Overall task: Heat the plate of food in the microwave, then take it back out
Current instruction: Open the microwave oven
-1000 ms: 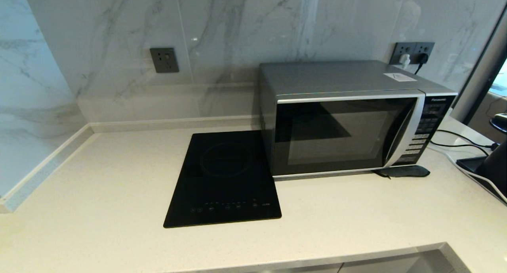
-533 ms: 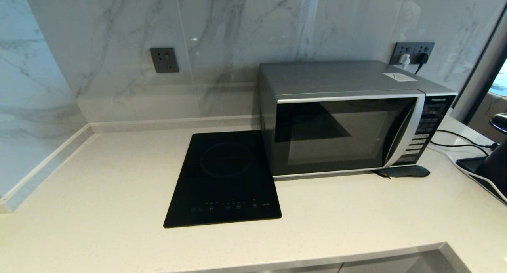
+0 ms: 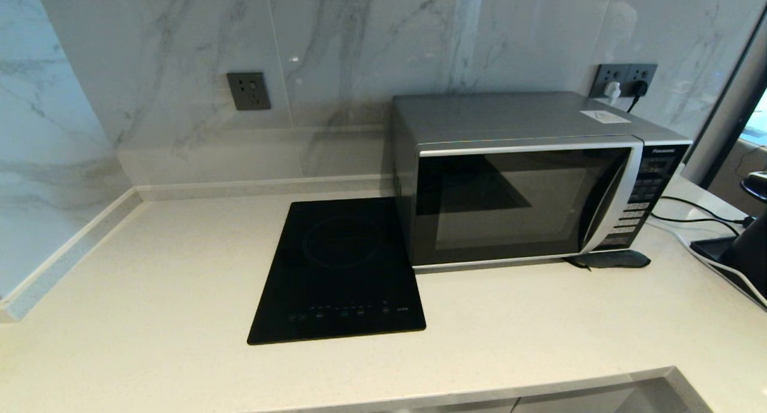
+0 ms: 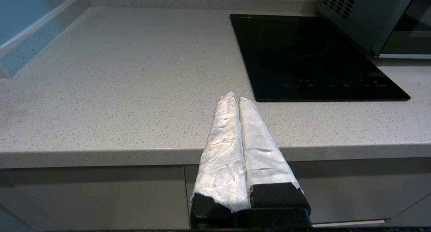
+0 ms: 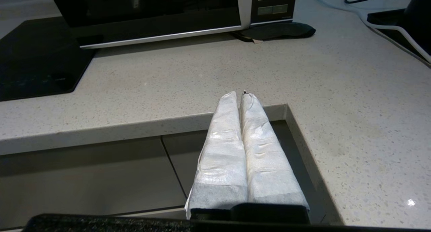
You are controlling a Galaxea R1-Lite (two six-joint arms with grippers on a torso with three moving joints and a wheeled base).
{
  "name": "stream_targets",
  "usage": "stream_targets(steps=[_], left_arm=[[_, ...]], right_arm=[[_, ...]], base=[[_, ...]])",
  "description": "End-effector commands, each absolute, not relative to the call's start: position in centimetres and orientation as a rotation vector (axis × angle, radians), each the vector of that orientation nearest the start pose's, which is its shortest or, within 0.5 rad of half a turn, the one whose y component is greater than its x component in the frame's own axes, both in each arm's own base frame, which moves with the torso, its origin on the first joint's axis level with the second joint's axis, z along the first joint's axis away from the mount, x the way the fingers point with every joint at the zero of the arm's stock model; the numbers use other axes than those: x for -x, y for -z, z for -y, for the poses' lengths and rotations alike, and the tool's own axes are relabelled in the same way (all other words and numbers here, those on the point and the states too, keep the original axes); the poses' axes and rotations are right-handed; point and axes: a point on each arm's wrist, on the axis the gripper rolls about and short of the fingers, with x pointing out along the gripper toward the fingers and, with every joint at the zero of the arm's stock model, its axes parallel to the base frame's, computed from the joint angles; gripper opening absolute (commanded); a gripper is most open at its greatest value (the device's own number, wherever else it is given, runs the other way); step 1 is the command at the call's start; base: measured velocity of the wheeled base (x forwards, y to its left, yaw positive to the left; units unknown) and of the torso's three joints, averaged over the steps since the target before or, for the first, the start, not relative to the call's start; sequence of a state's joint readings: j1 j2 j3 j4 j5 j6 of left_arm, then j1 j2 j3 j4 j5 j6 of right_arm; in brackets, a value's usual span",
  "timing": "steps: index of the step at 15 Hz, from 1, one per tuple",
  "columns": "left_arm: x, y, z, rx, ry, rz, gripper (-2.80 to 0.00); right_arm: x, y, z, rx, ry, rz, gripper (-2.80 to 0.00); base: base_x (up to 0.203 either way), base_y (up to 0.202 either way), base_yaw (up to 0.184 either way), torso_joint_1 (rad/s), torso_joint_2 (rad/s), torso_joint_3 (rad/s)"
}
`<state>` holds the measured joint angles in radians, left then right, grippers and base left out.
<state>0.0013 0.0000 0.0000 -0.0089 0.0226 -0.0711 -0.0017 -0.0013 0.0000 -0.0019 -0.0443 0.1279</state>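
Note:
The silver-grey microwave stands at the back right of the counter with its dark glass door closed; its curved handle and black button panel face me. The plate of food is out of view. Neither arm shows in the head view. My left gripper hangs shut and empty at the counter's front edge, near the cooktop. My right gripper is also shut and empty, above the front edge near the counter's inner corner, with the microwave beyond it.
A flat black glass cooktop lies left of the microwave. A dark pad sits under the microwave's front right corner. Cables and a black device occupy the right edge. Wall sockets are behind the microwave.

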Motion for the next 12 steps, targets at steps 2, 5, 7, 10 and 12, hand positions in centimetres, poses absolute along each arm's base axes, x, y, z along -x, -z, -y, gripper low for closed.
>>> stream_targets(steps=[2,5,7,10,12], left_arm=[[2.3,-7.6,0.0,0.072,-0.024,0.009,-2.80],[2.3,-7.6,0.0,0.072,-0.024,0.009,-2.80],[2.3,-7.6,0.0,0.072,-0.024,0.009,-2.80],[2.3,-7.6,0.0,0.072,-0.024,0.009,-2.80],[2.3,-7.6,0.0,0.072,-0.024,0.009,-2.80]], right_arm=[[2.4,-8.0,0.1,-0.118,0.048,0.021,-2.80],[3.0,-12.6,0.1,-0.133,0.044,0.057,-2.80],[2.2,-16.7,0.1,-0.181,0.056,0.028,-2.80],[-1.1,-23.0,0.3,-0.220,0.141,0.013,-2.80],[-4.1,-26.6,0.5,-0.222,0.235,0.046,-2.80]], base=[[0.000,0.000,0.000,0.000,0.00,0.000],[0.000,0.000,0.000,0.000,0.00,0.000],[0.000,0.000,0.000,0.000,0.00,0.000],[0.000,0.000,0.000,0.000,0.00,0.000],[0.000,0.000,0.000,0.000,0.00,0.000]])
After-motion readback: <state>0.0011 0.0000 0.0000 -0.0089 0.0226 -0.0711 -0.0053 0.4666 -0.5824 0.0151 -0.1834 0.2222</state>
